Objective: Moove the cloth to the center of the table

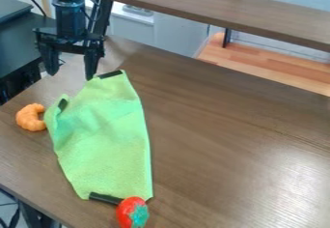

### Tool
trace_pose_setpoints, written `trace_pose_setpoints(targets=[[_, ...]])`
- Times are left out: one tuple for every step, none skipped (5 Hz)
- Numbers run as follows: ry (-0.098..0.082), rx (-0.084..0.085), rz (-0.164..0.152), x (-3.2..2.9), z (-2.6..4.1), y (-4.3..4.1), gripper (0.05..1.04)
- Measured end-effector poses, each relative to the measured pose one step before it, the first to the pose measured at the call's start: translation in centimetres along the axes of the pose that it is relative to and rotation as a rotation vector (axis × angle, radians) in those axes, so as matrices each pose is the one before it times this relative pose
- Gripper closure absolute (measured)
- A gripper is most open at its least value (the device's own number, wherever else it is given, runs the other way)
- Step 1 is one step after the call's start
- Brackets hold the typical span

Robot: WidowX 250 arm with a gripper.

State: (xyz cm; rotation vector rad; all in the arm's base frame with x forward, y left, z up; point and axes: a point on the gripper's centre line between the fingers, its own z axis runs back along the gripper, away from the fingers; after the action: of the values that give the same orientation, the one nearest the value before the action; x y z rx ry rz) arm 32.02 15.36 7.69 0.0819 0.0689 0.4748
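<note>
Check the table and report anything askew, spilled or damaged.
The cloth looks askew: it lies slanted and rumpled toward the view's left side of the table, not at the center, and the red fruit sits right at its bottom corner. I see no spill or damage.

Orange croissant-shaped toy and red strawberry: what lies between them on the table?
In the camera view, the green cloth lies between the croissant-shaped toy and the strawberry, with a black strip at its strawberry end.
</note>
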Motion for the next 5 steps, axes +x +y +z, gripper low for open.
trace_pose_setpoints(targets=[[0.032, 0.0023, 0.0001, -0.106, -1.122, -0.095, 0.083], [0.0239, 0.0166, 0.0148, 0.676, -1.357, 0.52, 0.083], [-0.0027, 0.024, 0.0169, 0.624, -0.59, 1.33, 0.083], [-0.0204, 0.0164, -0.023, 0.456, -0.422, 0.604, 0.083], [0.0111, 0.018, -0.0204, -0.683, -1.225, 0.406, 0.083]])
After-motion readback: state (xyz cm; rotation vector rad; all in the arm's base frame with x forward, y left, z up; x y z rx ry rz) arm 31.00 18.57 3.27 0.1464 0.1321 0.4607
